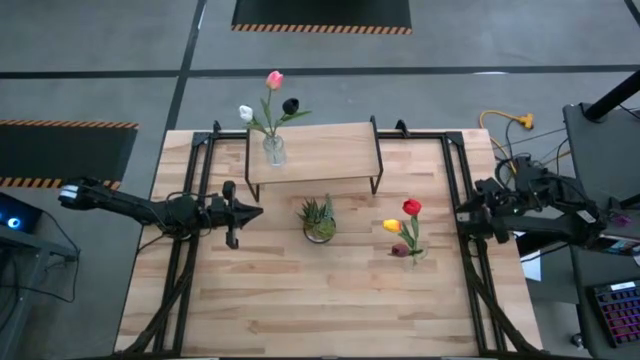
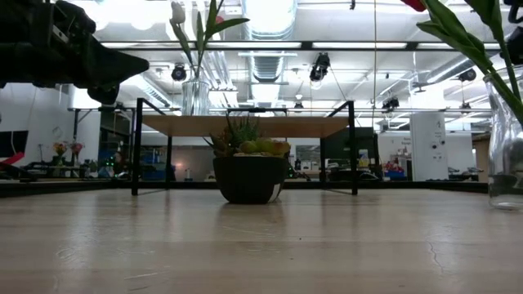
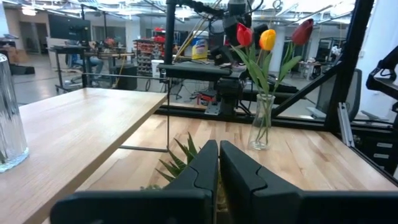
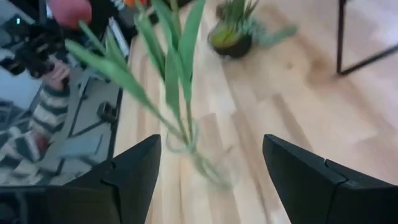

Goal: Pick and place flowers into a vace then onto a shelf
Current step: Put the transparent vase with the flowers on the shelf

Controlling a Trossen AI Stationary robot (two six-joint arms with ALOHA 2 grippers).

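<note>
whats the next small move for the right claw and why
Probably ease the open right claw forward around the clear glass vase of red, yellow and maroon tulips, then close. That vase stands on the table ahead of its fingers, not yet on the light-wood shelf.

Bright, even overhead light; soft faint shadows on surface (image 1: 330,290). Low view: ceiling lamps (image 2: 270,12) glare white, near boards soft. Right wrist view heavily smeared (motion blur): flowers (image 4: 168,68) streaked, potted plant (image 4: 233,34) fuzzy. Left wrist view sharp.
</note>
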